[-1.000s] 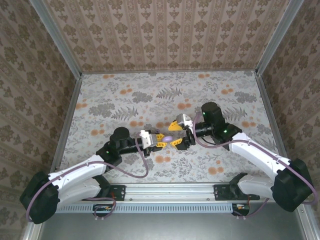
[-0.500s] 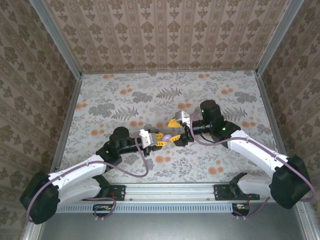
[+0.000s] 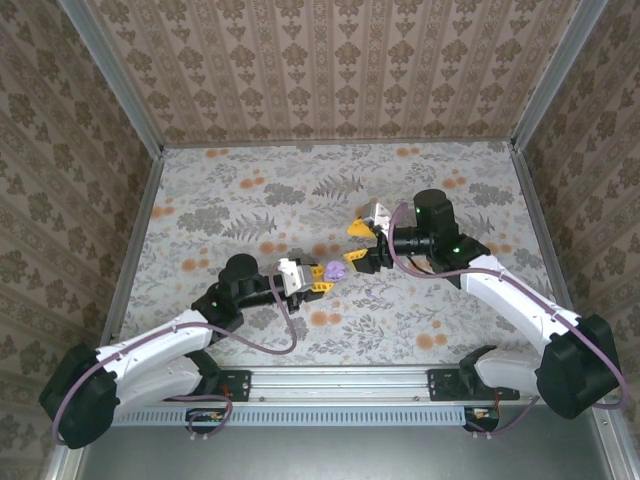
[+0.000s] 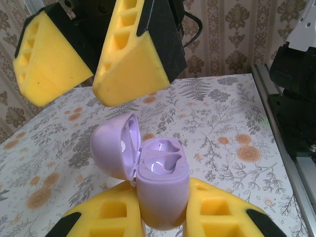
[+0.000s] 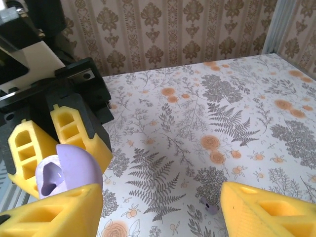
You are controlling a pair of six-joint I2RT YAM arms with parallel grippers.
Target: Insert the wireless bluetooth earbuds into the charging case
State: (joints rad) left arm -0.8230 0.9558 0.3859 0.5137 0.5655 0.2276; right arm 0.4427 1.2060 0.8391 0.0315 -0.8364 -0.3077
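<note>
- The right hand (image 3: 362, 245) has backed away from the charging case (image 3: 336, 270), up and to the right, fingers spread and empty.
- The lid now stands open, so the case looks ready for loading.
- The left hand (image 3: 318, 278) stays clenched on the case's base, holding it upright off the tabletop (image 3: 230, 200).
- A small lilac piece (image 5: 210, 206), likely an earbud, lies on the tabletop beneath the right hand.

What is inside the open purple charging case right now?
Two glossy wells in the charging case, both looking empty. Its lower body is held in the left gripper.
</note>
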